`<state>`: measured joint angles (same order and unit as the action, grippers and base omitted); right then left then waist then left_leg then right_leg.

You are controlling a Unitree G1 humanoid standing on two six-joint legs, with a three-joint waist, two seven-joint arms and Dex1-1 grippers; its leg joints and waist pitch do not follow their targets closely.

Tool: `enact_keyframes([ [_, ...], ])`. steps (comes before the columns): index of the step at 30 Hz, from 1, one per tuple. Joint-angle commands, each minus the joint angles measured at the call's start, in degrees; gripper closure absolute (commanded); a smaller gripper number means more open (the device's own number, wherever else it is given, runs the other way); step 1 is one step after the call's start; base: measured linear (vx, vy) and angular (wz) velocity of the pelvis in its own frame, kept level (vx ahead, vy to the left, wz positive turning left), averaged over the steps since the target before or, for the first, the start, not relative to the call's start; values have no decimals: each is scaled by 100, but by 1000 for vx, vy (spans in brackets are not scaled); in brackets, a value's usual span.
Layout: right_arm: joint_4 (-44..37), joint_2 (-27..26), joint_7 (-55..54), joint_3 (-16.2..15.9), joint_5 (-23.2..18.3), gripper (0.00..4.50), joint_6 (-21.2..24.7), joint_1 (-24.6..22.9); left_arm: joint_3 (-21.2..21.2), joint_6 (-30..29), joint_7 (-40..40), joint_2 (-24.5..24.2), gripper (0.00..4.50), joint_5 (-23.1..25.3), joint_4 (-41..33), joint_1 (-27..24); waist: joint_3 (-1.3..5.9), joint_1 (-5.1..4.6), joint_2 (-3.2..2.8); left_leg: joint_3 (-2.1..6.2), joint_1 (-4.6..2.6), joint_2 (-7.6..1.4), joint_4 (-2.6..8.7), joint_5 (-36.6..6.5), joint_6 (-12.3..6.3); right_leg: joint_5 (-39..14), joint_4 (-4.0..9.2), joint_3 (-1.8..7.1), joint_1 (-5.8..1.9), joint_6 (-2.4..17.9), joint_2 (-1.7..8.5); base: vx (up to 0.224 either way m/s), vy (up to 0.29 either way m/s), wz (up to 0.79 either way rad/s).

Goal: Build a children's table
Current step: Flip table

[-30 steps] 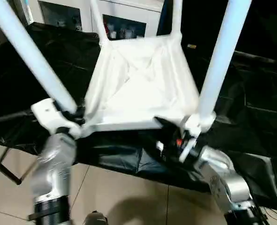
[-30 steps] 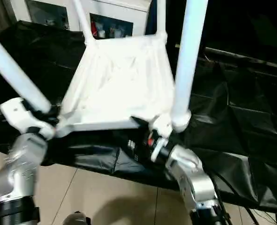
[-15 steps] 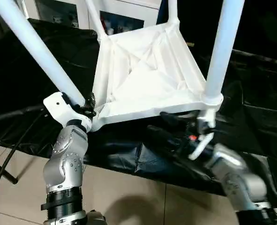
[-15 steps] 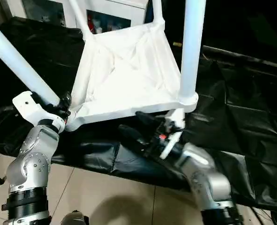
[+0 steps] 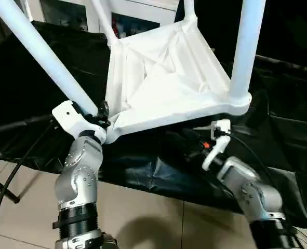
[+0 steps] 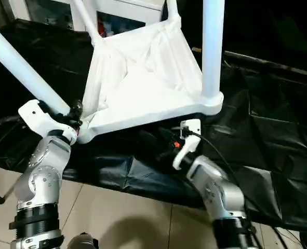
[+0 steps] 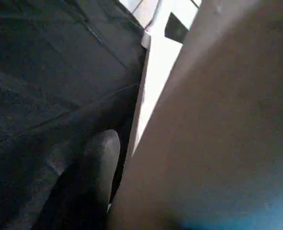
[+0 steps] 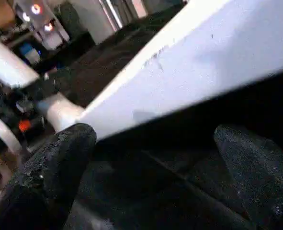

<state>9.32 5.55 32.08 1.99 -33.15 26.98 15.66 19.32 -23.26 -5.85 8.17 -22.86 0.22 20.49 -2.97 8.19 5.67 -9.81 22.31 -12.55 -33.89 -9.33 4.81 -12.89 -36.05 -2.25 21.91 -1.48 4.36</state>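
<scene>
Right, the children's table [image 5: 163, 78] lies upside down on the black-draped work table [image 5: 278, 109], its ribbed underside facing up and its legs standing up from the corner sockets, so the build looks close to done. The near edge hangs over the cloth, tilted, with the near-left corner [image 5: 107, 136] lower than the near-right one [image 5: 240, 104].

My left gripper [image 5: 98, 116] is clamped at that near-left corner, around the base of the left leg [image 5: 44, 57]. My right gripper [image 8: 155, 158] hangs with its two black fingers spread wide just under the near edge, holding nothing.

My worry is that only one corner is held. If the left grip slips or I twist that wrist, I judge the top could pivot, slide off the cloth, or lever a leg out of its socket.
</scene>
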Motion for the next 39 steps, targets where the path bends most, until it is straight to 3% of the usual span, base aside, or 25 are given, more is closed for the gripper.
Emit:
enact_keyframes([
  [1, 36, -2, -113, 176, -145, 0, 99, 78, -121, 165, 54, 248, 198, -467, -221, 226, 373, -5, -1, -14, -150, -54, 363, -548, 107, 490, 344, 157, -235, 730, 264, 0, 0, 0],
  [2, 196, -214, -314, 379, -349, 0, 103, 274, -140, 156, 70, 289, 198, -447, -194, 253, 379, -7, -34, -11, -151, -53, 366, -519, 120, 553, 333, 156, -228, 731, 264, 0, 0, 0],
  [5, 704, -572, -834, 753, -525, 0, -61, 676, -198, 130, 109, 327, 198, -383, -162, 263, 388, -24, -42, -13, -164, -57, 370, -555, 193, 526, 324, 149, -213, 768, 263, 0, 0, 0],
  [7, 816, -629, -916, 821, -550, 0, -98, 754, -197, 127, 107, 337, 198, -385, -160, 265, 398, -7, -54, -17, -177, -56, 362, -481, 226, 692, 310, 148, -215, 754, 255, 0, 0, 0],
  [8, 1010, -721, -1028, 931, -568, 0, -155, 889, -209, 107, 104, 336, 198, -374, -164, 260, 399, -12, -88, -14, -170, -53, 361, -437, 238, 790, 297, 150, -216, 744, 251, 0, 0, 0],
  [11, 1394, -916, -1137, 1163, -779, 0, -225, 1191, -242, 101, 123, 339, 199, -353, -154, 250, 408, -18, -63, -23, -160, -40, 360, -417, 264, 924, 287, 146, -234, 700, 250, 0, 0, 0],
  [12, 1729, -1077, -1239, 1333, -993, 0, -236, 1454, -282, 92, 141, 345, 199, -324, -157, 237, 406, -23, -84, -20, -165, -40, 365, -447, 282, 913, 292, 143, -230, 690, 248, 0, 0, 0],
  [15, 1945, -1168, -1336, 1453, -1068, 0, -241, 1612, -300, 84, 140, 359, 199, -308, -171, 223, 408, -36, -102, -9, -154, -50, 373, -471, 293, 896, 278, 138, -238, 692, 255, 0, 0, 0],
  [21, 2999, -1358, -1634, 2006, -1353, 0, -500, 2306, -443, 48, 165, 454, 199, -242, -238, 155, 416, -47, -105, -27, -162, -43, 366, -456, 327, 914, 276, 135, -232, 696, 249, 0, 0, 0],
  [23, 3212, -1378, -1719, 2181, -1428, 33, -618, 2442, -509, 12, 178, 462, 199, -209, -251, 131, 429, -51, -98, -30, -150, -37, 354, -371, 290, 1075, 256, 136, -246, 697, 251, 0, 0, 0],
  [25, 3446, -1381, -1763, 2431, -1626, 39, -708, 2598, -562, -4, 183, 478, 199, -186, -271, 107, 433, -33, -103, -32, -157, -37, 351, -348, 250, 1152, 250, 131, -246, 726, 249, 0, 0, 0],
  [26, 3488, -1365, -1748, 2467, -1640, 39, -719, 2626, -565, -3, 182, 480, 199, -187, -273, 104, 434, -35, -133, -30, -152, -35, 350, -369, 251, 1137, 245, 130, -245, 739, 250, 0, 0, 0],
  [27, 3517, -1346, -1731, 2492, -1646, 68, -726, 2643, -567, -1, 186, 479, 199, -190, -270, 102, 431, -37, -114, -30, -150, -38, 351, -363, 237, 1140, 250, 128, -250, 743, 245, 0, 0, 0],
  [32, 3693, -1264, -1657, 2611, -1682, 111, -775, 2711, -599, -14, 222, 441, 199, -196, -232, 88, 435, -31, -112, -34, -149, -40, 343, -322, 204, 1159, 246, 126, -253, 781, 247, 0, 0, 0],
  [33, 3739, -1241, -1639, 2657, -1679, 124, -803, 2725, -599, -15, 243, 433, 199, -211, -228, 86, 435, -35, -148, -32, -155, -42, 345, -349, 220, 1147, 254, 125, -245, 786, 247, 0, 0, 0],
  [39, 3923, -1191, -1552, 2740, -1683, 168, -867, 2800, -614, -38, 318, 429, 199, -220, -233, 70, 436, -38, -153, -28, -154, -44, 347, -404, 241, 1075, 248, 123, -251, 839, 247, 0, 0, 0],
])
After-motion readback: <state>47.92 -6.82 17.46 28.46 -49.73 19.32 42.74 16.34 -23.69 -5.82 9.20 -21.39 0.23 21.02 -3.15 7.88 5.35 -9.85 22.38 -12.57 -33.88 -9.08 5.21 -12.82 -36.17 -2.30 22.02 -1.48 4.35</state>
